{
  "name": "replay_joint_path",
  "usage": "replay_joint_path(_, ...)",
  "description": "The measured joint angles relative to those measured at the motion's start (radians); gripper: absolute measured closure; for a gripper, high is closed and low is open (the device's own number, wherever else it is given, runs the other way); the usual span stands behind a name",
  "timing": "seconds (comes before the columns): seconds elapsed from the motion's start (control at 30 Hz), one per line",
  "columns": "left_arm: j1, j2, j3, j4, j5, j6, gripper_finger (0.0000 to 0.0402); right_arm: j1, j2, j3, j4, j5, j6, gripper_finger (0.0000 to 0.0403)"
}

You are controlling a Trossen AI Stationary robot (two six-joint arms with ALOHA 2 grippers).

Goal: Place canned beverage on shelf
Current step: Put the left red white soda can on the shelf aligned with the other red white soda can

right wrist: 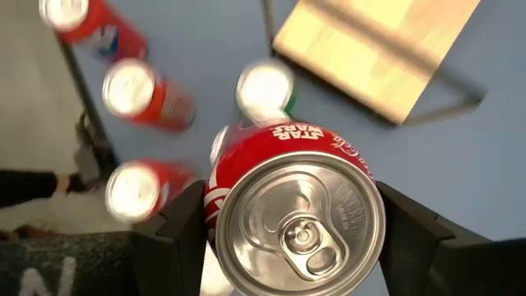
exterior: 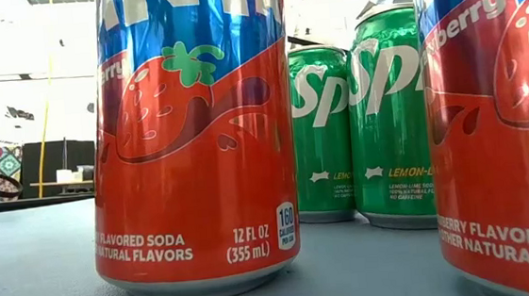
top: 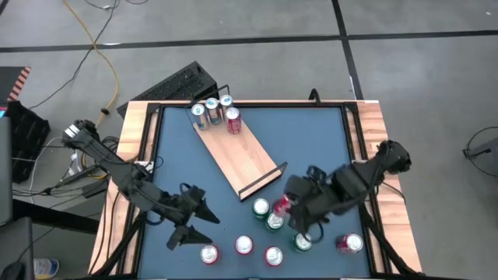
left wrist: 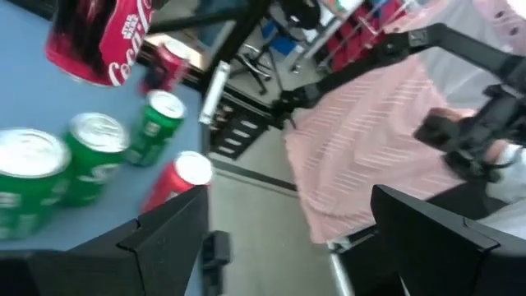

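Observation:
The shelf (top: 243, 155) is a light-wood board with black end rails, lying slantwise on the blue table; several cans (top: 214, 109) stand at its far end. My right gripper (top: 284, 208) is just off the shelf's near end, shut on a red Coca-Cola can (right wrist: 300, 218), which also shows in the left wrist view (left wrist: 99, 37). My left gripper (top: 196, 229) hangs open over the near left part of the table with nothing between its fingers (left wrist: 168, 238). My right gripper pinches the can's side wall just below its top rim (right wrist: 215, 201) between its two fingers (right wrist: 411, 226), one on each side. The fingers slant down from above. The can is lifted clear of the table and tilted, with its top toward the wrist.
Green cans (top: 268, 215) and red cans (top: 243, 246) stand loose along the near part of the table, and more of them (top: 349, 244) stand below and beside my right gripper. The low view is filled by two red strawberry cans (exterior: 193, 135) and green Sprite cans (exterior: 390, 119). Pink cloth (left wrist: 362, 148) shows beyond the table.

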Motion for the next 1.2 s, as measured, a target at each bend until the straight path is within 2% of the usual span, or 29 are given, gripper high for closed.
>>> replay_joint_path(0.23,0.002,-0.121,0.000,-0.255,-0.189,0.052,0.0074,-0.221,0.000,0.022,0.127,0.042,-0.235,0.0151)
replay_joint_path(0.37,0.003,-0.173,0.000,-0.361,-0.264,0.085,0.0074,-0.363,0.000,0.022,0.224,0.046,-0.328,0.0151)
replay_joint_path(0.5,0.003,-0.207,0.000,-0.464,-0.335,0.090,0.0074,-0.494,0.000,0.016,0.268,0.042,-0.339,0.0151)
replay_joint_path(0.63,0.025,-0.221,0.000,-0.551,-0.342,0.091,0.0074,-0.586,0.000,-0.025,0.298,0.037,-0.329,0.0151)
replay_joint_path(0.83,0.079,-0.222,0.000,-0.617,-0.340,0.090,0.0074,-0.632,0.082,-0.051,0.272,0.013,-0.318,0.0151)
replay_joint_path(1.2,0.216,-0.220,-0.001,-0.648,-0.335,0.080,0.0074,-0.655,0.247,-0.018,0.279,-0.030,-0.436,0.0151)
